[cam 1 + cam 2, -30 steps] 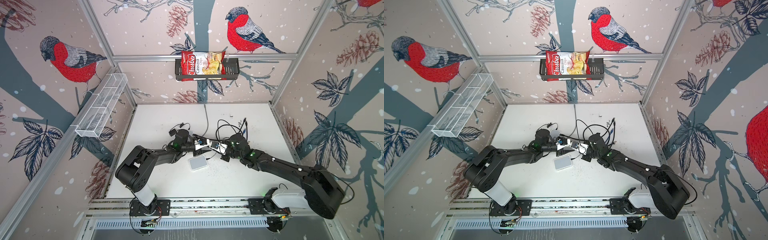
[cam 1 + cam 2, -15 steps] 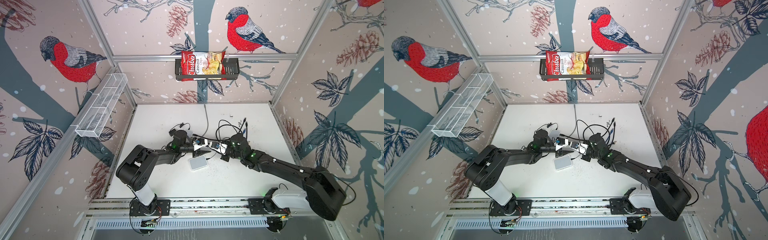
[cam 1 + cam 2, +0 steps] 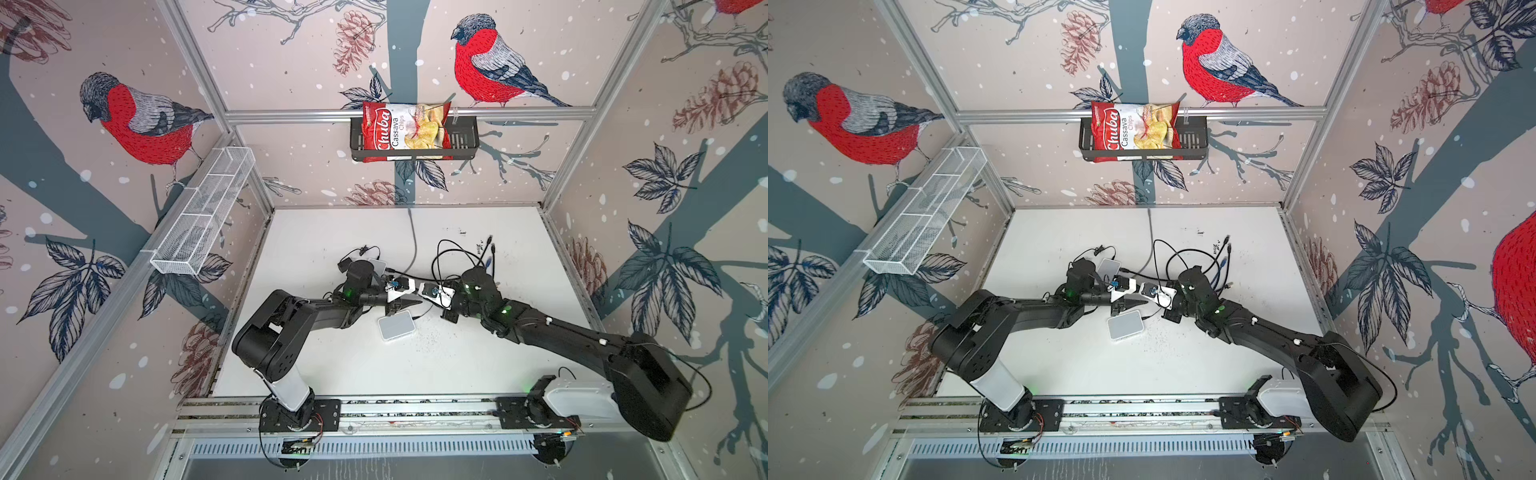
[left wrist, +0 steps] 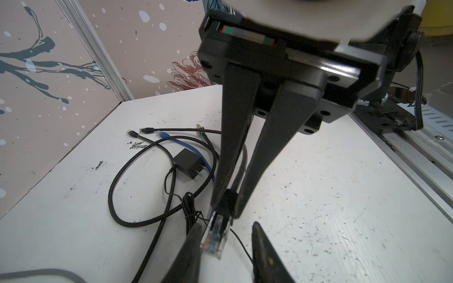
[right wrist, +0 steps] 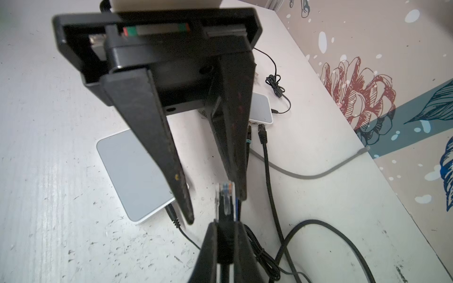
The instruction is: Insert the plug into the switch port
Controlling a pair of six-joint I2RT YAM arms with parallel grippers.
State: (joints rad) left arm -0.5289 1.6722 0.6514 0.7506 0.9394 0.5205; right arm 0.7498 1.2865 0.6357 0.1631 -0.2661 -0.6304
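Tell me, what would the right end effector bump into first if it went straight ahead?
Probably the left end effector, facing it head-on. The plug it holds sits between those fingers, though depth is hard to judge.

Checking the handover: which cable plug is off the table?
The clear plug with the black boot, pinched by the right gripper. The blue-cabled plug and the black ones beside it lie on the table.

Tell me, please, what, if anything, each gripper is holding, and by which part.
The right gripper pinches the Ethernet plug by its black boot, behind the clear tip. The left gripper flanks that tip, unclamped.
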